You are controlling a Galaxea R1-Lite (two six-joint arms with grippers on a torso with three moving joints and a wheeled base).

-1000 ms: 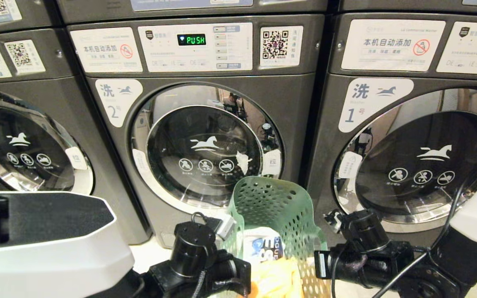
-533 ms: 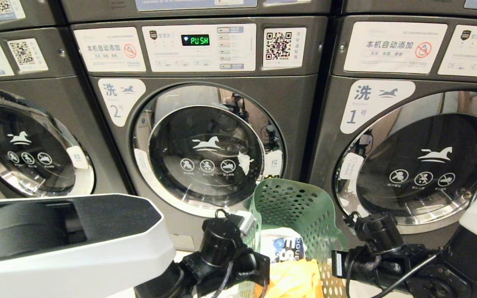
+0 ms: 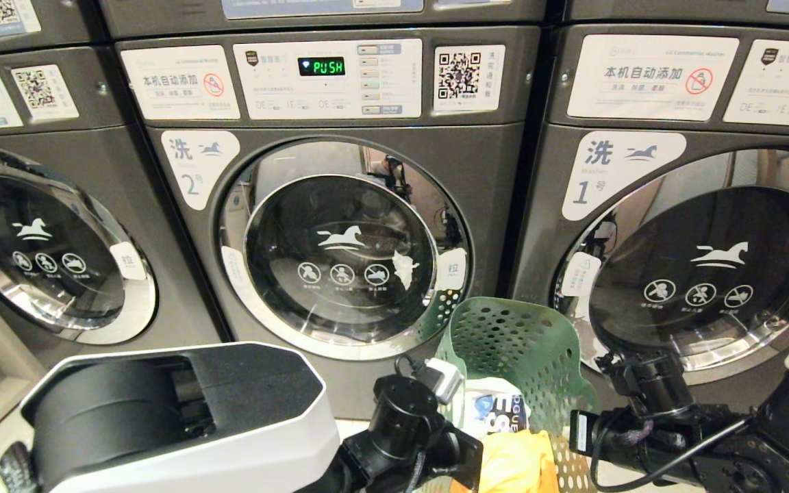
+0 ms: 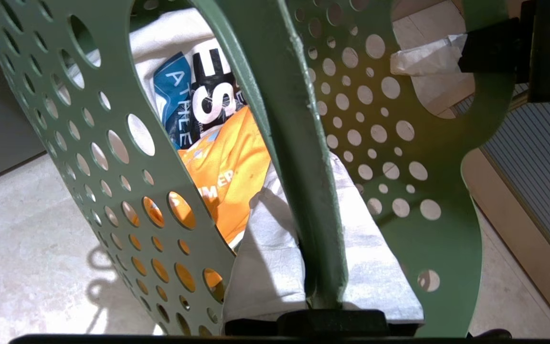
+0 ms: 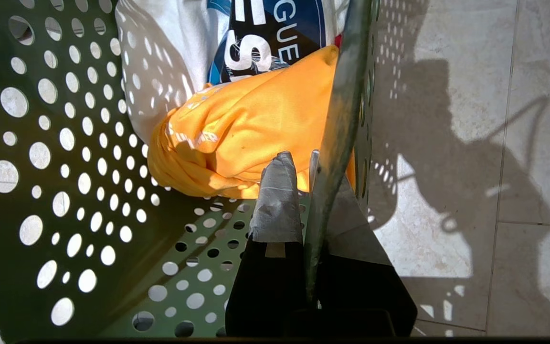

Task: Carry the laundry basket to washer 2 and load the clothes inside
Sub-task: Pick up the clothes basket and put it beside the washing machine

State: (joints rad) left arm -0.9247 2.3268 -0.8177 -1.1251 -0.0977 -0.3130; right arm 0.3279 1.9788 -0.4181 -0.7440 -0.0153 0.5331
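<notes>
Clamping laundry basket (image 3: 518,342) rim | right end effector (image 5: 303,172) (left likewise)

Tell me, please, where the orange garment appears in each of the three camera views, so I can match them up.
Head view: the orange garment sits at the bottom edge, inside the laundry basket, between the two arms.
Left wrist view: it shows mid-picture through the basket's perforated wall.
Right wrist view: it lies centre, just beyond the fingers.
Shared landmark: the white shirt with blue-and-black print beside it.
</notes>
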